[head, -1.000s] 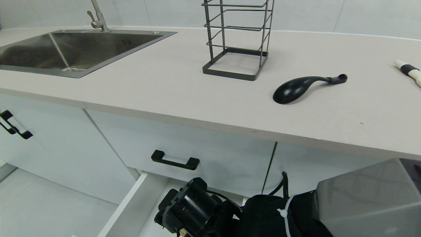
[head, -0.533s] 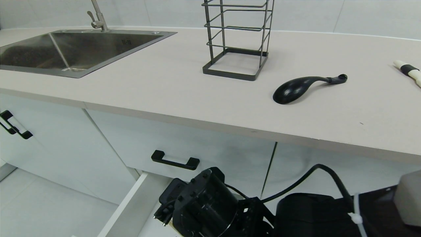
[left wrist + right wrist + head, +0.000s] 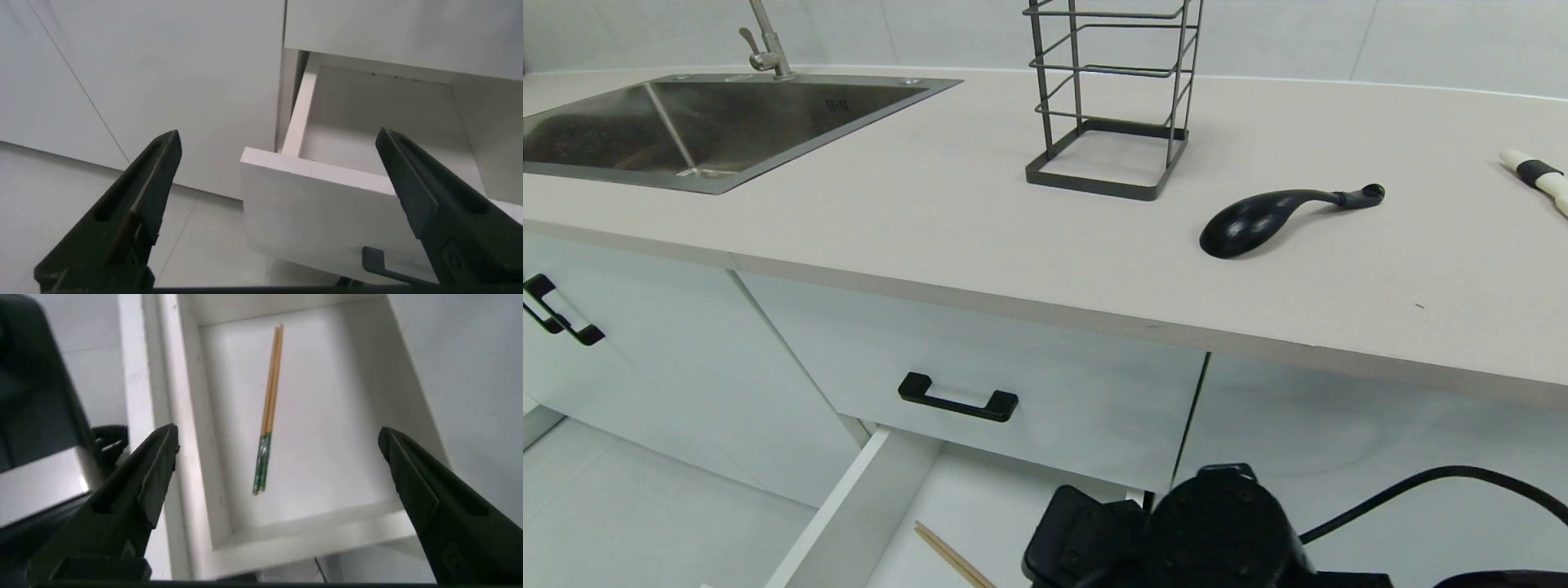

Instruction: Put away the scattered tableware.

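The countertop (image 3: pixel 931 237) runs above the open drawer (image 3: pixel 351 457). The right gripper (image 3: pixel 276 457) hangs over the drawer, jaws spread and empty. The left gripper (image 3: pixel 278 139), likewise spread, sits outside the drawer's front. The black spoon (image 3: pixel 1254 220) lies above and right of the drawer, handle pointing right, probably nearer the right arm. The chopsticks (image 3: pixel 270 408) lie inside the drawer.

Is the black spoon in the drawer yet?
No, the black spoon lies on the countertop next to the wire rack, while the open drawer holds a pair of chopsticks.
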Robot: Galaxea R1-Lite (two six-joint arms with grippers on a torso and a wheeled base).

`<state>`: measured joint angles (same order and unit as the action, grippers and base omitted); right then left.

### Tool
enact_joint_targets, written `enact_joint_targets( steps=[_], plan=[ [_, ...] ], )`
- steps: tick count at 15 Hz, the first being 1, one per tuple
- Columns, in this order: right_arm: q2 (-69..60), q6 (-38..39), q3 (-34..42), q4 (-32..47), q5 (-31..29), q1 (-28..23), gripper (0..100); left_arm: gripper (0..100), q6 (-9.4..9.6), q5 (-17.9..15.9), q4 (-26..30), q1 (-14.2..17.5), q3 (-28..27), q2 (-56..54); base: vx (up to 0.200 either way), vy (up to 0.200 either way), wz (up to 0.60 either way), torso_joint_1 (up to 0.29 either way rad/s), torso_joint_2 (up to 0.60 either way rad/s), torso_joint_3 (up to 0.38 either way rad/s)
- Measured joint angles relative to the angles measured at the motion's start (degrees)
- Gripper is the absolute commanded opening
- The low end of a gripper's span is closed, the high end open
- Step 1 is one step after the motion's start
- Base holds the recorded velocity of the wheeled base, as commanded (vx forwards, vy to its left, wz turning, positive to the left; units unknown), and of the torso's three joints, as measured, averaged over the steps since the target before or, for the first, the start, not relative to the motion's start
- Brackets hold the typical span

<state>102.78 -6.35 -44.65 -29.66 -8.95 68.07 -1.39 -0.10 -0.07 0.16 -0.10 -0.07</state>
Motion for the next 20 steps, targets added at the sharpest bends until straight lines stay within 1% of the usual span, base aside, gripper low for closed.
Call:
enact_joint_targets(
  steps=[2,6,8,10,14,20],
  plan=[
    [-3.7,-0.1,4.7,-0.6,1.8,-1.2,100,100,0.0,0.0,0.0,0.0,0.0,0.0,0.0,0.0,0.0,0.0,0.0,0.0],
    [-10.7,-0.5,9.6,-0.8,5.7,-5.2,100,100,0.0,0.0,0.0,0.0,0.0,0.0,0.0,0.0,0.0,0.0,0.0,0.0],
    [-13.3,-0.5,11.8,-0.8,6.1,-6.1,100,100,0.0,0.0,0.0,0.0,0.0,0.0,0.0,0.0,0.0,0.0,0.0,0.0],
    [-14.5,-0.6,13.5,-0.9,6.1,-6.2,100,100,0.0,0.0,0.0,0.0,0.0,0.0,0.0,0.0,0.0,0.0,0.0,0.0],
    [-16.1,-4.0,18.0,-0.5,5.9,-4.5,100,100,0.0,0.0,0.0,0.0,0.0,0.0,0.0,0.0,0.0,0.0,0.0,0.0],
    [-17.7,-4.2,20.0,-0.5,5.9,-3.6,100,100,0.0,0.0,0.0,0.0,0.0,0.0,0.0,0.0,0.0,0.0,0.0,0.0]
  ],
)
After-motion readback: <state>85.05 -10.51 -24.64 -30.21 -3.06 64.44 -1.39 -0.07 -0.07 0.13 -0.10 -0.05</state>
